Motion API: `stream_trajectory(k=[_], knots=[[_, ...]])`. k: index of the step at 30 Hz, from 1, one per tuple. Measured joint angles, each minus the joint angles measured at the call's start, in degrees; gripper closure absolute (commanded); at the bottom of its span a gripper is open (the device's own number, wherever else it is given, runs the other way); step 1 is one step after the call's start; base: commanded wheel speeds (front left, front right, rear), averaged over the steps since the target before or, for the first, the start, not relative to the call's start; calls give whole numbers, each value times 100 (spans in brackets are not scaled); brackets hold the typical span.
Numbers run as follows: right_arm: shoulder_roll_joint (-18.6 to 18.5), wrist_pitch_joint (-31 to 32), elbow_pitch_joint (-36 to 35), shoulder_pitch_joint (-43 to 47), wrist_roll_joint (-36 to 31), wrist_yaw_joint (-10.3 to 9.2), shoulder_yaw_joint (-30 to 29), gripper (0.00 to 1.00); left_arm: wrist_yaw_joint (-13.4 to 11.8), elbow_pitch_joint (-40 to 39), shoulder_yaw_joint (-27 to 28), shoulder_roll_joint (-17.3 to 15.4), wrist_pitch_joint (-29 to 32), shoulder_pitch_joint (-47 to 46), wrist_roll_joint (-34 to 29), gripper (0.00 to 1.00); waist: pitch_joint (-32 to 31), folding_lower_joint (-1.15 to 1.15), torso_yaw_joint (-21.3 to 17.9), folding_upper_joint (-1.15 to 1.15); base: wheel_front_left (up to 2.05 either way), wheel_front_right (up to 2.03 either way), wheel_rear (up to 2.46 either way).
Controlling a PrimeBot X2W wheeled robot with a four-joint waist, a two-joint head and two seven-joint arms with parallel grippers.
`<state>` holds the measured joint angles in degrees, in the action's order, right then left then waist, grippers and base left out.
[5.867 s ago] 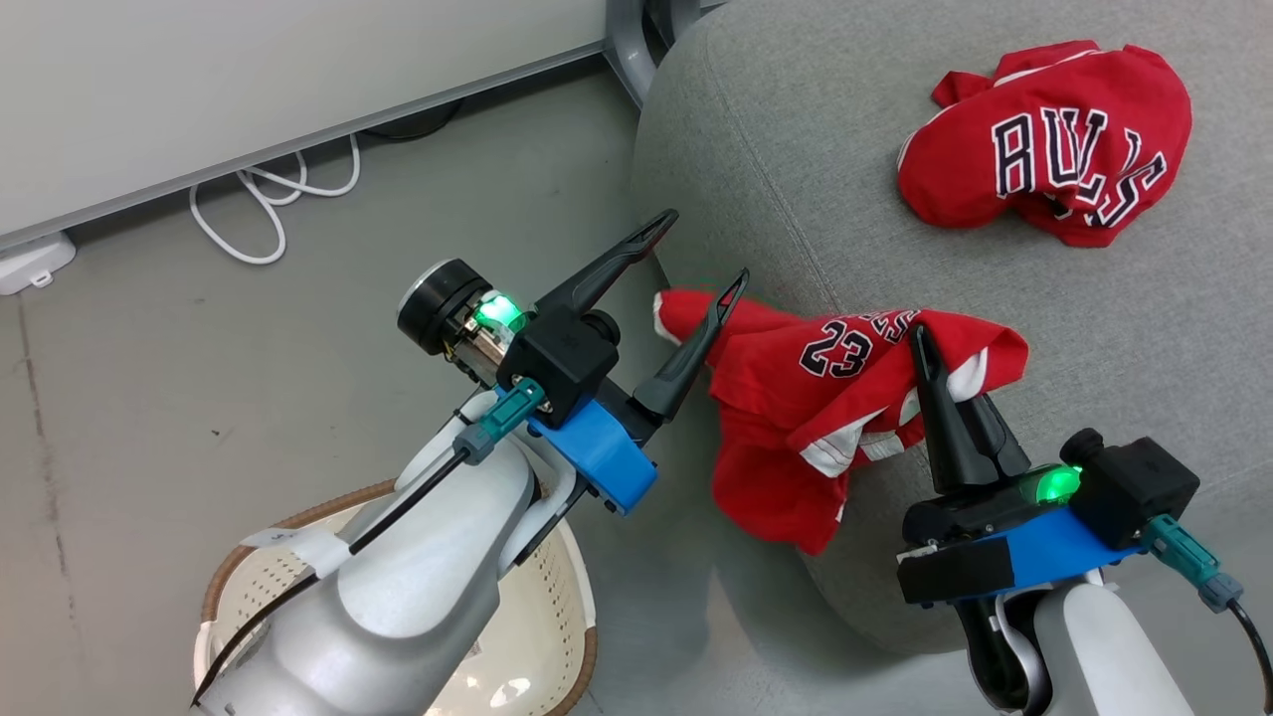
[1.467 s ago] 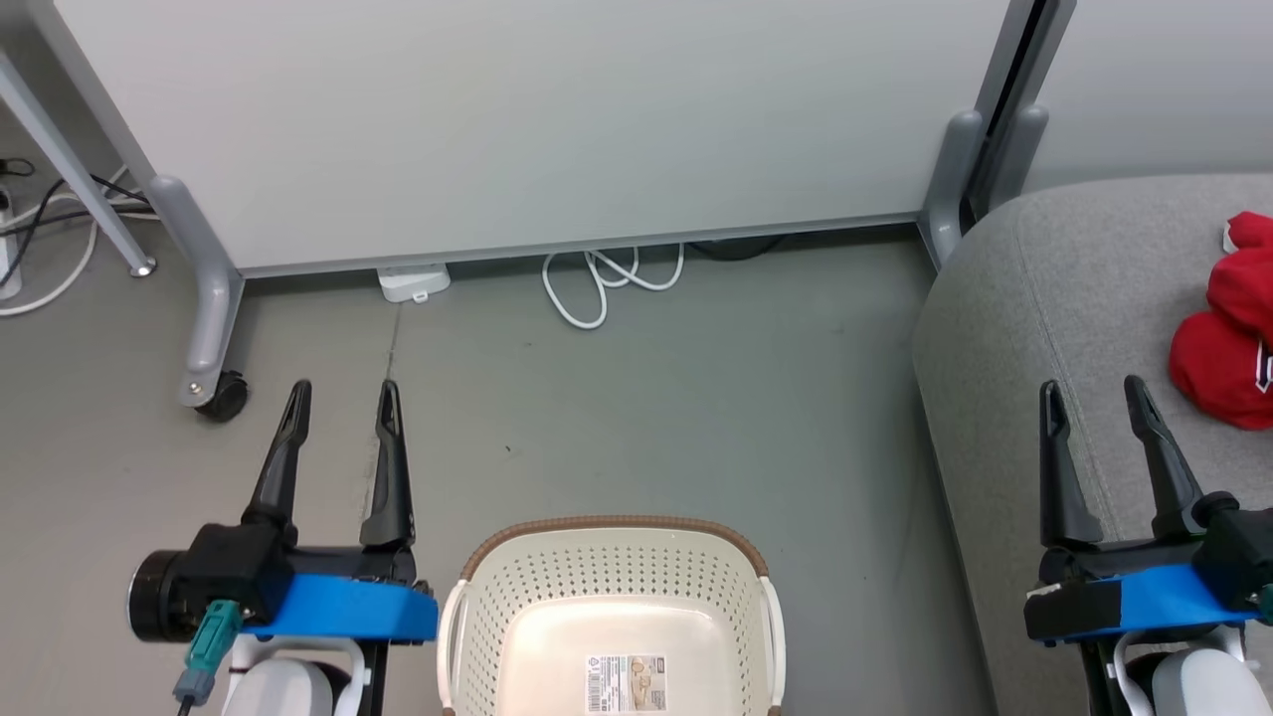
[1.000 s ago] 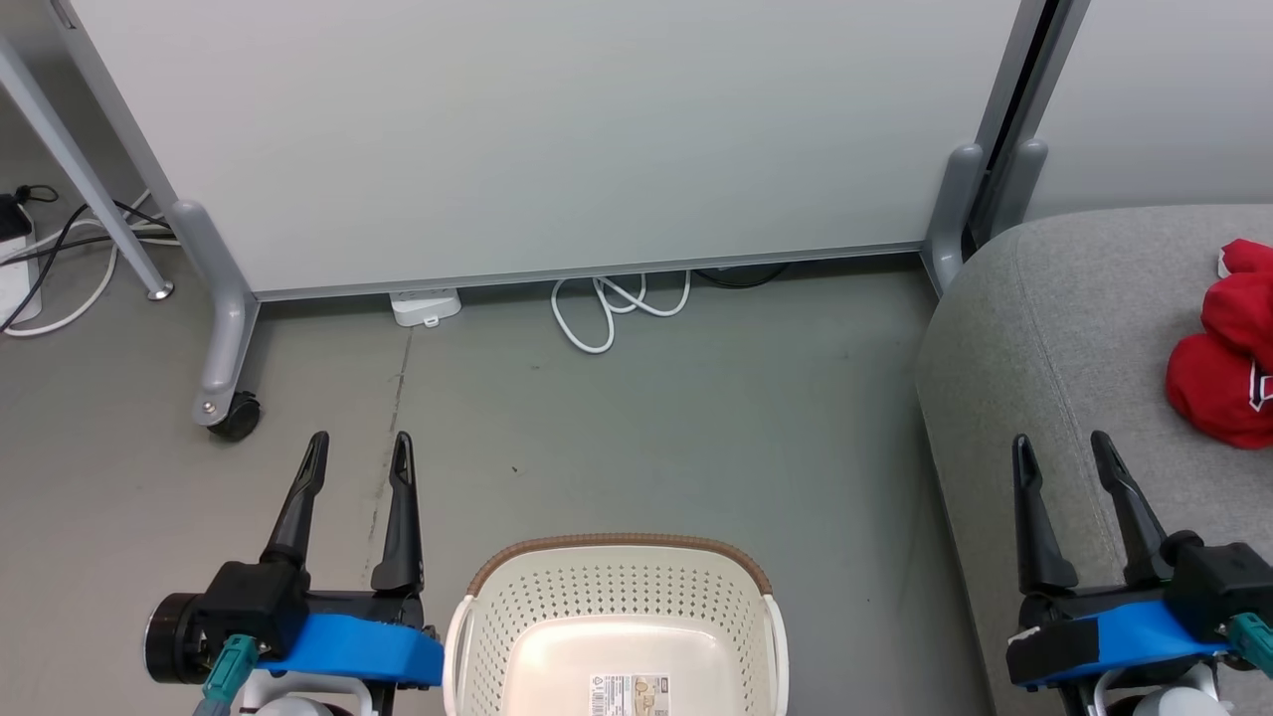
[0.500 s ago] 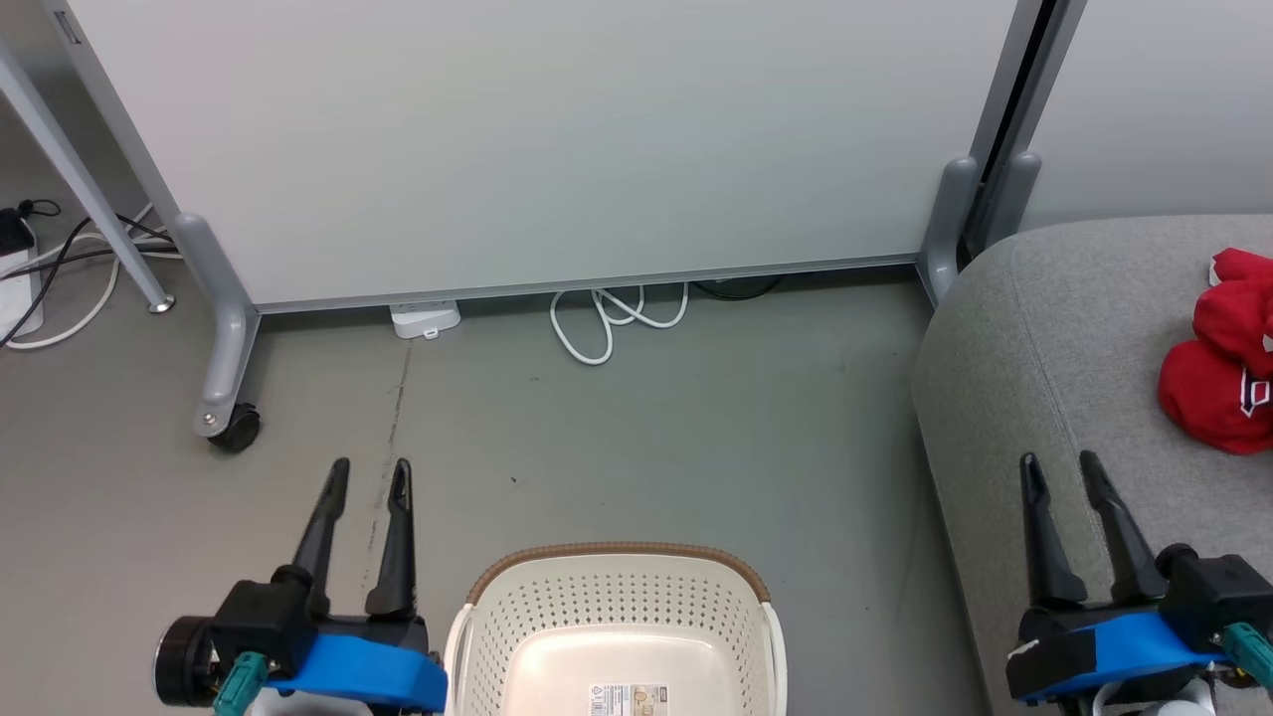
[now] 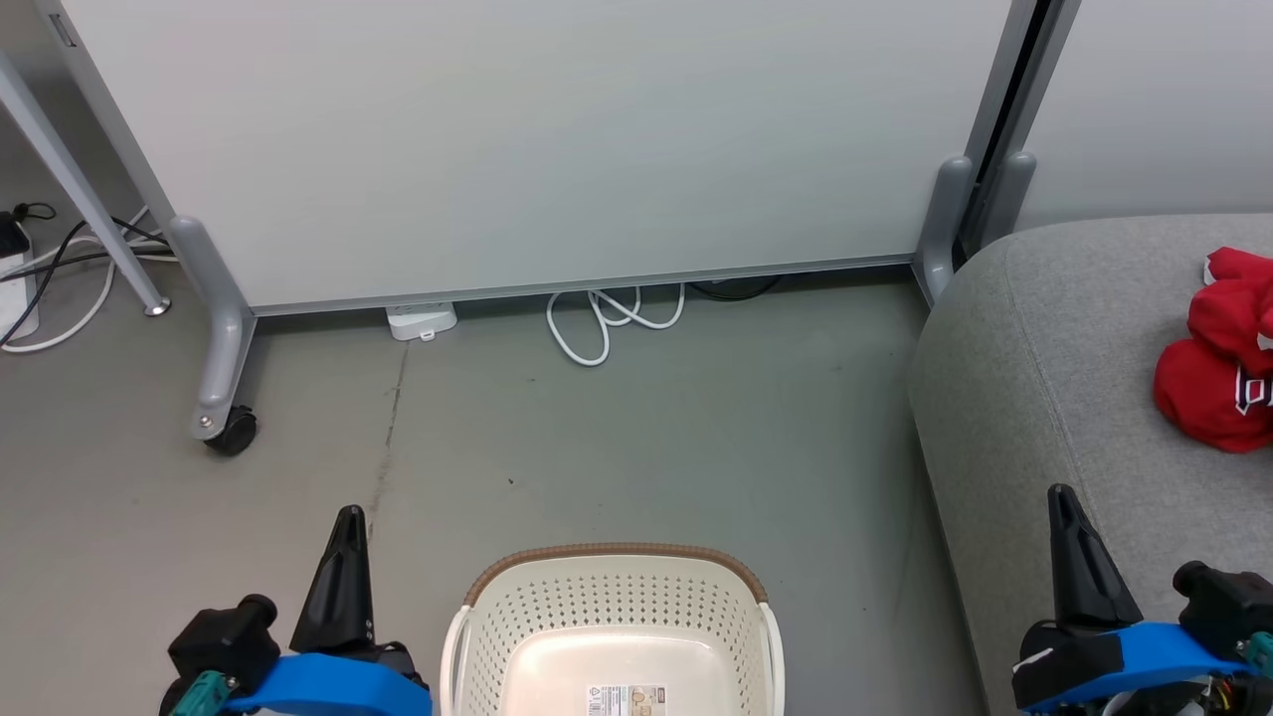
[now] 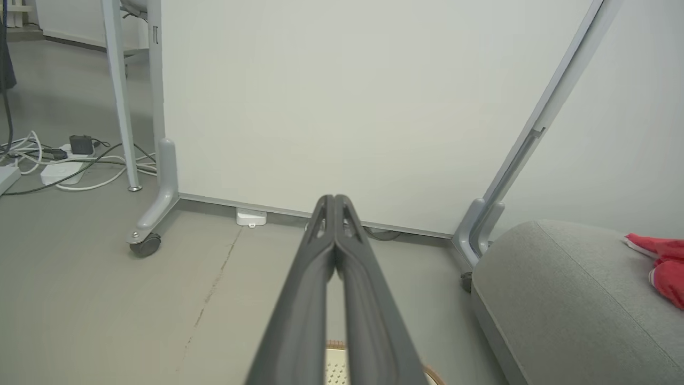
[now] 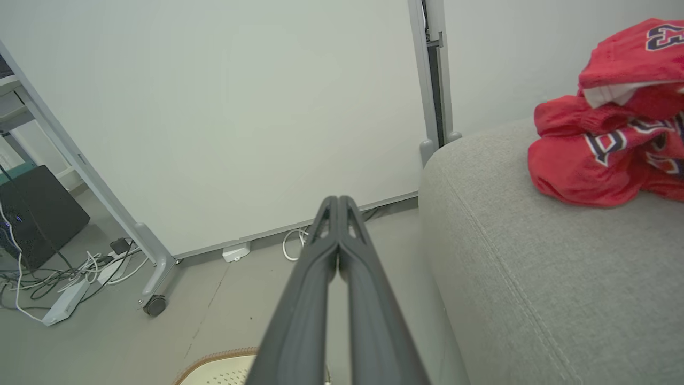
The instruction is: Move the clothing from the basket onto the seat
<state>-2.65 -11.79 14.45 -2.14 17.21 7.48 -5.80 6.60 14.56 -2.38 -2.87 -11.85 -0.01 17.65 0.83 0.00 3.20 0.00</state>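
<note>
The red clothing lies bunched on the grey seat at the right edge of the head view; in the right wrist view the clothing sits on the seat at upper right. The cream basket with its brown rim stands on the floor at bottom centre, with just a paper label on its bottom. My left gripper is shut with nothing in it, left of the basket. My right gripper is shut and empty, over the seat's near edge. Both wrist views show the fingers pressed together.
A white partition panel on grey wheeled legs stands behind the basket. A coiled white cable and a power block lie at its foot. More cables lie at far left. Grey floor stretches between basket and panel.
Both grippers have gone from open to shut and drawn back toward the bottom of the head view. The basket and the clothing have stayed in place.
</note>
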Motion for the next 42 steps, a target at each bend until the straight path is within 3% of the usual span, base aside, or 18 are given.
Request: stream_trajectory(k=[20, 42], knots=[[0, 467, -18, -32, 1962, -1, -5, 100, 5, -10, 222, 1, 474, -137, 1958, 100, -11, 0, -55, 0, 0, 0, 0], [-1, 879, -25, -130, 3669, -1, -22, 100, 26, -14, 428, 2, 888, -255, 3662, 100, -23, 0, -116, 0, 0, 0, 0]])
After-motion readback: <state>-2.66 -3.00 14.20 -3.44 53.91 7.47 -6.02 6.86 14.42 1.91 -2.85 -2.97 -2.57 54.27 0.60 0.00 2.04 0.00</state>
